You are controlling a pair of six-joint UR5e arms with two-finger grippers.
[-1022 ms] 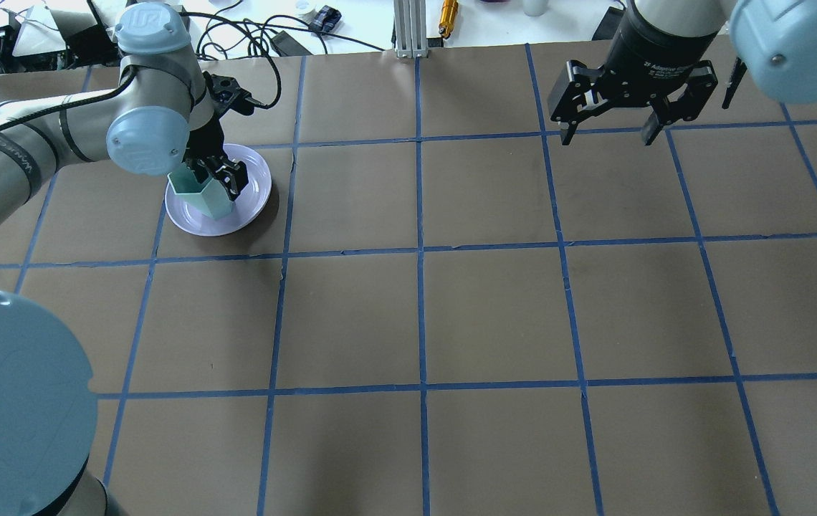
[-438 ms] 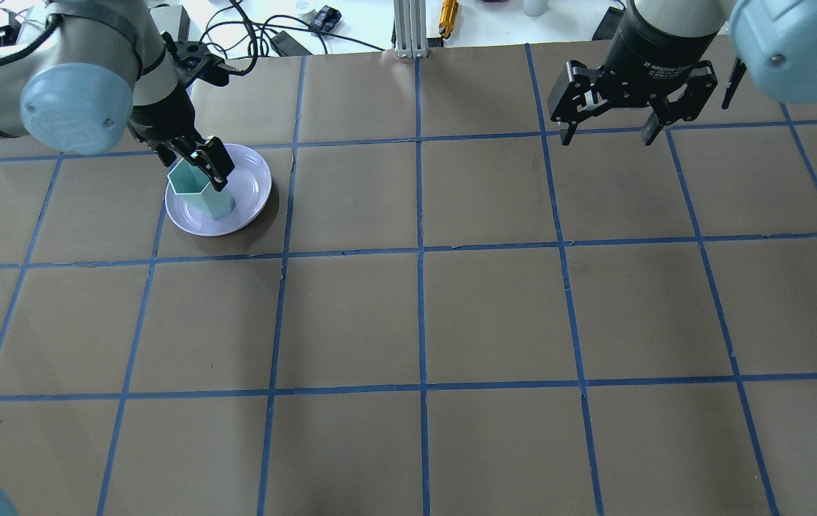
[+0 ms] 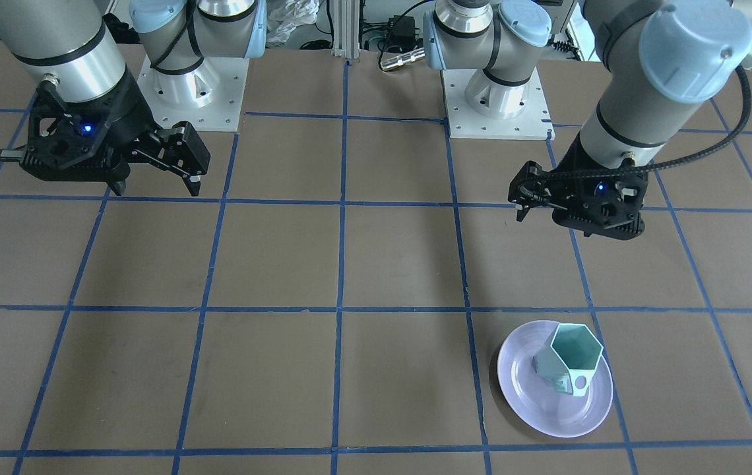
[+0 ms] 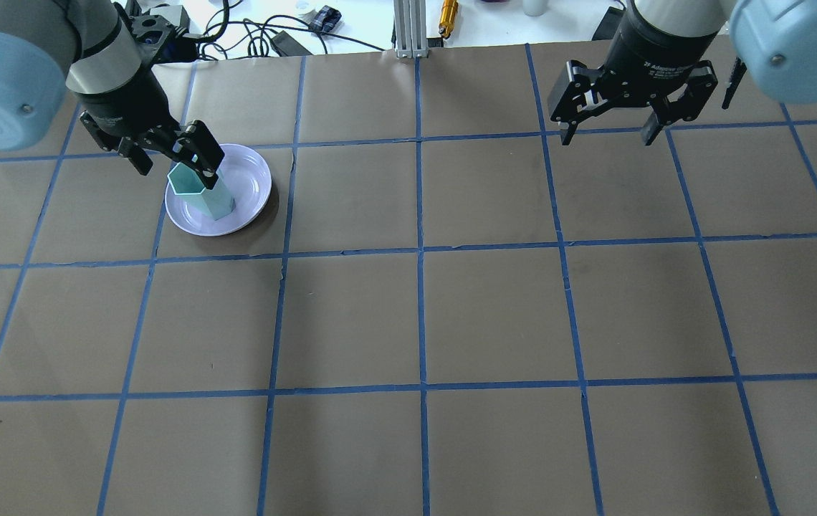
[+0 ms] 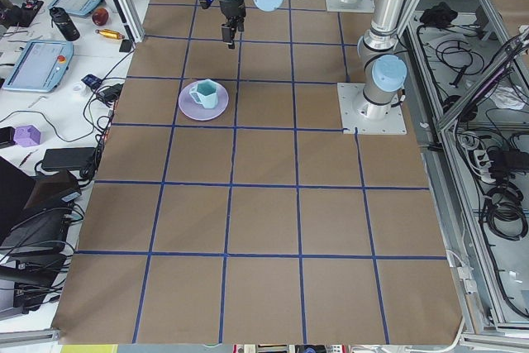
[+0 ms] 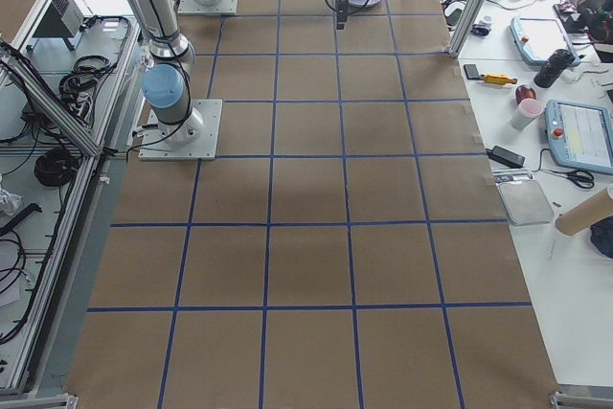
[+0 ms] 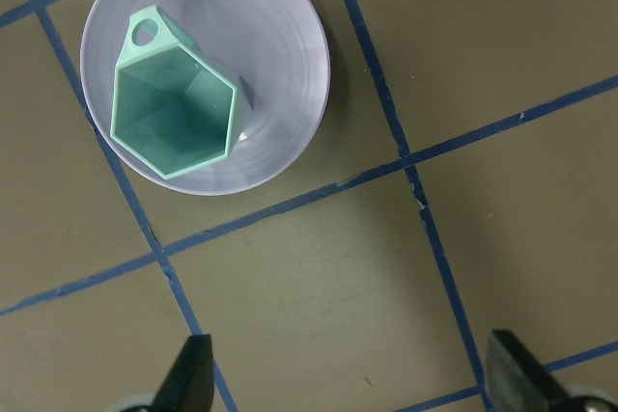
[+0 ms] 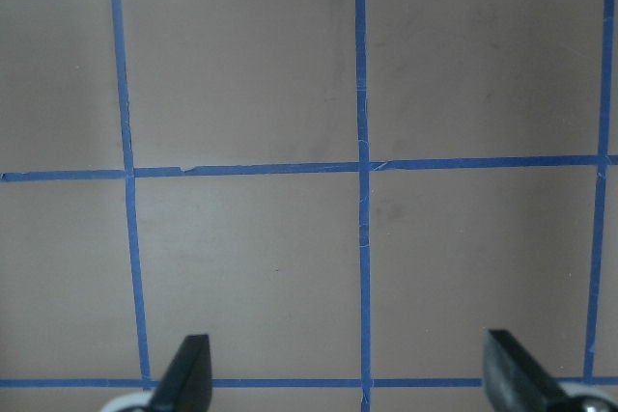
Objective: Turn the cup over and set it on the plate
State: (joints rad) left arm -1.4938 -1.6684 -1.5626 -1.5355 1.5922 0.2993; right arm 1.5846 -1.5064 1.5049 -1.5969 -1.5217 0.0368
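Observation:
The mint-green cup (image 4: 213, 203) stands upright, mouth up, on the lavender plate (image 4: 249, 183) at the far left of the table. The left wrist view looks straight down into the cup (image 7: 174, 108) on the plate (image 7: 280, 45), with the handle at the upper left. It also shows in the front view (image 3: 570, 359) on the plate (image 3: 547, 409). My left gripper (image 4: 173, 159) is open and empty, raised above the plate and apart from the cup. My right gripper (image 4: 609, 129) is open and empty, high over the far right of the table.
An aluminium post (image 4: 408, 29), a yellow tool (image 4: 448, 16) and cables (image 4: 251, 32) lie beyond the table's far edge. The two arm bases (image 3: 191, 86) (image 3: 498, 99) stand at the near side. Blue tape lines mark the brown table in squares.
My left gripper has lifted up and away from the cup and drawn back to the left. The cup stays standing on the plate. The right arm has not moved.

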